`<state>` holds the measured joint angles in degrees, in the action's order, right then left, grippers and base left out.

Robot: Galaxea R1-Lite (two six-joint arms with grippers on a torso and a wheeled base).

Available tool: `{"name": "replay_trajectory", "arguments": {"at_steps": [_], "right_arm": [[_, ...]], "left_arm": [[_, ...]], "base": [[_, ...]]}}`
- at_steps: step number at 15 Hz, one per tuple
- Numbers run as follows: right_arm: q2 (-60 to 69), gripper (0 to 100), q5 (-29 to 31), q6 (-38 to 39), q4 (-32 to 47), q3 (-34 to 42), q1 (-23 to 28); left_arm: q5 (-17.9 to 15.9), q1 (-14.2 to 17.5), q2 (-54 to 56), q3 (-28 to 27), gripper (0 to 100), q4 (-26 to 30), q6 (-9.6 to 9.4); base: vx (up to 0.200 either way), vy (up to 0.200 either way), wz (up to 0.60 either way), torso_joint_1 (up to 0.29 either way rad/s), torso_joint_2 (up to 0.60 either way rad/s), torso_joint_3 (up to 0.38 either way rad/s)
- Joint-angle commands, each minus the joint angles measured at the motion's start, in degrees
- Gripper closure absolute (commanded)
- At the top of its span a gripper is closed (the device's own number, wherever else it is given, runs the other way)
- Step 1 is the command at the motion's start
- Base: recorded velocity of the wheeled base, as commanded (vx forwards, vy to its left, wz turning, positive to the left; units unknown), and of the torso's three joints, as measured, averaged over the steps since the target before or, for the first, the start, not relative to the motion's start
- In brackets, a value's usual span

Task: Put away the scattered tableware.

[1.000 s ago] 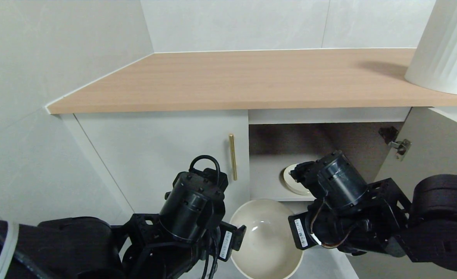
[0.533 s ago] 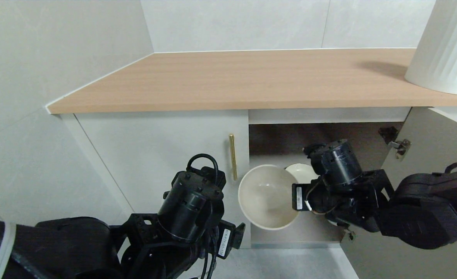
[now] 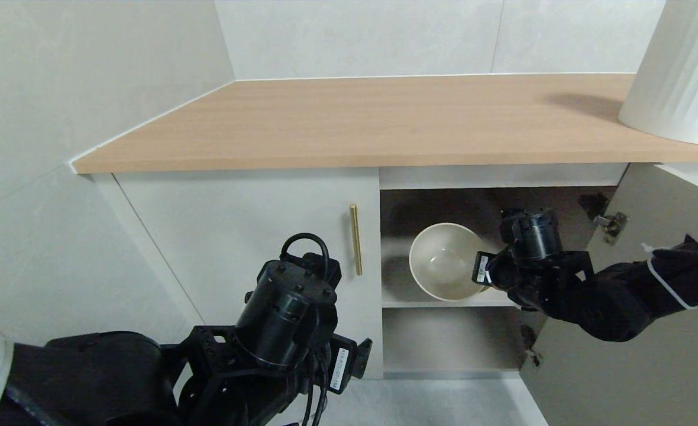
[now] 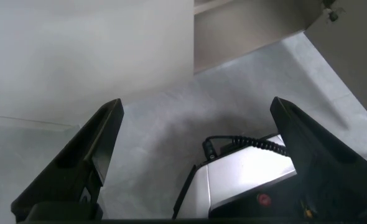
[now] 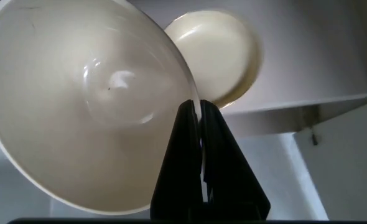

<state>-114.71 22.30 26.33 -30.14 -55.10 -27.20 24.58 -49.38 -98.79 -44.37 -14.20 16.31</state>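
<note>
A wooden table (image 3: 372,118) topped white cabinets (image 3: 236,236) against pale tiled walls (image 3: 89,71); a ribbed white vessel (image 3: 680,77) stood at two o'clock.

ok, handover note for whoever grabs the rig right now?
Right hand: shut on the rim of the bowl, which is tilted inside the open cabinet, above the upper shelf.
Left hand: open, empty, low in front of the closed door.
Small plate: already on that shelf, behind the bowl.
Done: bowl is in the cabinet.
Left: set it down, release, withdraw; probably shut the open door.
</note>
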Motion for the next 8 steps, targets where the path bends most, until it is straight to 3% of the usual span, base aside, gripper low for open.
{"name": "replay_trajectory", "arguments": {"at_steps": [1,8], "right_arm": [[-3.59,100,0.29,-0.05,-0.80,-0.80,1.88],[-6.49,100,1.70,0.04,-3.88,-2.47,5.14]], "left_arm": [[1.09,0.08,0.09,-0.01,0,-0.04,0.04],[1.70,0.08,0.27,-0.01,0,-0.04,0.12]], "base": [[0.000,0.000,0.00,0.000,0.00,0.000],[0.000,0.000,0.00,0.000,0.00,0.000]]}}
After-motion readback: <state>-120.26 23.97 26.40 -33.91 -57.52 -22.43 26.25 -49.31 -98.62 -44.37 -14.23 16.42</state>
